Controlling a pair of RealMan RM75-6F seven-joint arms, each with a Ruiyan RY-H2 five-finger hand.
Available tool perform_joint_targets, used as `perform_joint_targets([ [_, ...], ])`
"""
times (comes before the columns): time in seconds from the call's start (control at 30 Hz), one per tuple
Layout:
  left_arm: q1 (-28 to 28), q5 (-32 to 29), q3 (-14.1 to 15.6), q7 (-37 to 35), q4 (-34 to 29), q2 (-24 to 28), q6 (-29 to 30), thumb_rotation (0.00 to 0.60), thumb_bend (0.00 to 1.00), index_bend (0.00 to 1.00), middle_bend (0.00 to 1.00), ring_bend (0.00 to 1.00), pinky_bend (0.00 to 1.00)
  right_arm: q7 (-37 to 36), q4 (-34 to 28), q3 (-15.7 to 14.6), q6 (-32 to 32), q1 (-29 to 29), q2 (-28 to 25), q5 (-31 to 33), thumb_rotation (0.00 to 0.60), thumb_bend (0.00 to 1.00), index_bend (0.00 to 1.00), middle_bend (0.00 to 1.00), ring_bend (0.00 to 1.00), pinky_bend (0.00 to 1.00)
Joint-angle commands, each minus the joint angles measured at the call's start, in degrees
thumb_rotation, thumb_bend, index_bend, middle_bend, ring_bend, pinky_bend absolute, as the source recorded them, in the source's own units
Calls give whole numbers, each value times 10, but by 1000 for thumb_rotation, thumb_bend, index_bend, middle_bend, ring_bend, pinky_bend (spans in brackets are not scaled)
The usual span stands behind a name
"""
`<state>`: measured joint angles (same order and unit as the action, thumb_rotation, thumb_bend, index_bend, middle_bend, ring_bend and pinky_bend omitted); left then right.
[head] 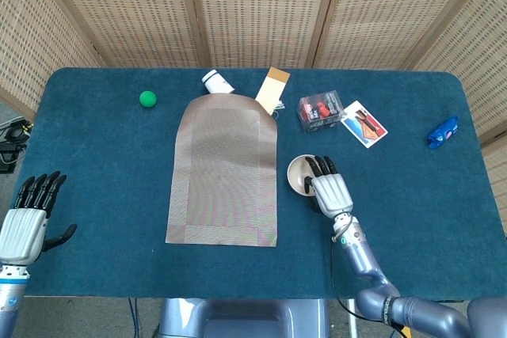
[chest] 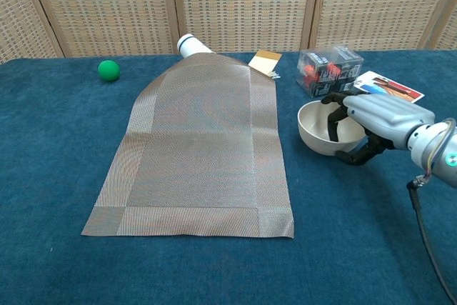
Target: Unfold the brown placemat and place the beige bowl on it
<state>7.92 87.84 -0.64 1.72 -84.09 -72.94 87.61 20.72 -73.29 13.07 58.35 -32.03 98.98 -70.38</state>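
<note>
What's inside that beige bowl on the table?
Only the right hand's fingers, hooked over the rim into the beige bowl; the thumb presses its outer wall. The visible interior looks bare, but the hand covers part of it.

Brown placemat (chest: 200, 151) unfolded, far end raised over the white bottle; beige bowl (chest: 319, 128) tilted, just right of it, off mat.

My right hand (chest: 376, 116) grips the beige bowl (chest: 321, 128), tilted, fingers (chest: 333, 121) inside its rim, just right of the unfolded brown placemat (chest: 201, 148) on the bench (chest: 50, 133).
</note>
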Motion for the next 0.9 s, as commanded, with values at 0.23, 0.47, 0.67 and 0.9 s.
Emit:
perform_joint_targets([
  [0.23, -1, 1, -2, -2, 1, 0, -3, 600, 234, 0, 0, 0, 0, -5, 16, -6, 14, -4, 12, -6, 600, 605, 685, 187, 39, 4],
  [0.47, -2, 3, -3, -4, -1, 1, -1, 600, 235, 0, 0, 0, 0, -2, 3, -9, 40, 3, 3, -15, 600, 605, 685, 187, 43, 4],
  [0.67, -5, 7, -4, -6, -3, 2, 5, 600, 234, 0, 0, 0, 0, 5, -14, -13, 54, 12, -15, -15, 600, 604, 686, 187, 45, 4],
  [0.9, -7, 10, -5, -7, -3, 3, 8, 600, 234, 0, 0, 0, 0, 12, -12, -13, 70, 28, -47, -4, 600, 600, 689, 187, 46, 4],
])
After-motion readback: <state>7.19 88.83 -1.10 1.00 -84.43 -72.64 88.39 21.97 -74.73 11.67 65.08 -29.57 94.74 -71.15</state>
